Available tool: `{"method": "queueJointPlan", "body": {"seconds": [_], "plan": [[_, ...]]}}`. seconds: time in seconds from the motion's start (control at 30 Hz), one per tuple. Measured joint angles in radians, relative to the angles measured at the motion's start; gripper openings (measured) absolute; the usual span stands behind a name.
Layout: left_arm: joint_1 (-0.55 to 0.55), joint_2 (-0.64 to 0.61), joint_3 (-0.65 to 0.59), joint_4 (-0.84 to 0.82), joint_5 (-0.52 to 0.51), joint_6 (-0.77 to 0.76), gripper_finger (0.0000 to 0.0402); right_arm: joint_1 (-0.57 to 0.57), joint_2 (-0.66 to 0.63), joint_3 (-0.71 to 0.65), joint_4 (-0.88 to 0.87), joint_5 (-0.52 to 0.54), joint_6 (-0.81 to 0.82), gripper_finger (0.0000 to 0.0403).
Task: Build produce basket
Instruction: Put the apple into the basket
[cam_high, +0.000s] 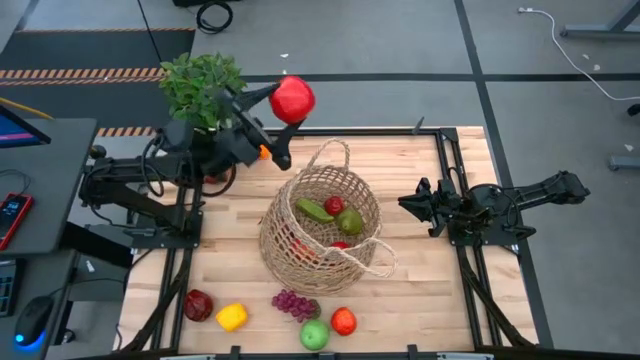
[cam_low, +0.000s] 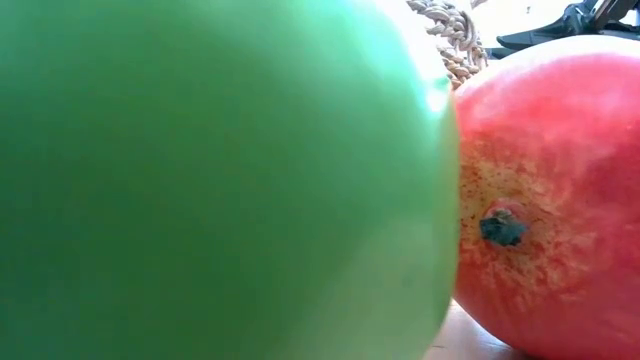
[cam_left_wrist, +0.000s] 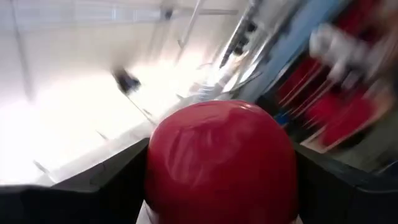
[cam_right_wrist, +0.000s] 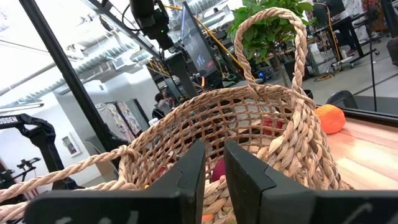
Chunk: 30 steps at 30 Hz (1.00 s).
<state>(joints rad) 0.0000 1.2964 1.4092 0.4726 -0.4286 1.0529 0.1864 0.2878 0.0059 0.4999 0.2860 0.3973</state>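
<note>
Two end effectors appear over the wooden worktop. Left end effector: raised beyond the far rim of the basket, its fingers pressed against either side of a large red fruit and pinching it; in the left wrist view this red fruit fills the gap between the two dark fingers. Just behind this end effector, toward its arm, stands a leafy potted plant. Right end effector: well above the worktop, just beside the basket's wall and pointing at it, fingers drawn close with only a narrow slit between them and nothing held; the woven wall and one looped handle rise directly ahead of them, with an orange fruit on the worktop beyond the basket. Basket contents: a green cucumber, a pear and red pieces. Loose produce, nearer the worktop's front edge than either end effector: a dark red apple, a yellow pepper, purple grapes, a green apple and a red-orange fruit. The last two crowd the low view, green apple touching red-orange fruit.
</note>
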Motion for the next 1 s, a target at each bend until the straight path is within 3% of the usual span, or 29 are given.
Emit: {"method": "queueJointPlan", "body": {"seconds": [0.3, 0.4, 0.7, 1.0], "plan": [[0.043, 0.030, 0.000, -0.047, -0.021, -1.498, 0.0328, 0.000, 0.000, 0.000, 0.000, 0.000, 0.000, 0.0064], [0.041, 0.041, 0.000, -0.069, -0.019, -1.824, 0.0328, 0.000, 0.000, 0.000, 0.000, 0.000, 0.000, 0.0064], [0.041, 0.047, 0.000, -0.075, -0.012, -2.428, 0.0328, 0.000, 0.000, 0.000, 0.000, 0.000, 0.000, 0.0064], [0.041, 0.046, 0.000, -0.075, -0.011, -2.474, 0.0328, 0.000, 0.000, 0.000, 0.000, 0.000, 0.000, 0.0064]]}}
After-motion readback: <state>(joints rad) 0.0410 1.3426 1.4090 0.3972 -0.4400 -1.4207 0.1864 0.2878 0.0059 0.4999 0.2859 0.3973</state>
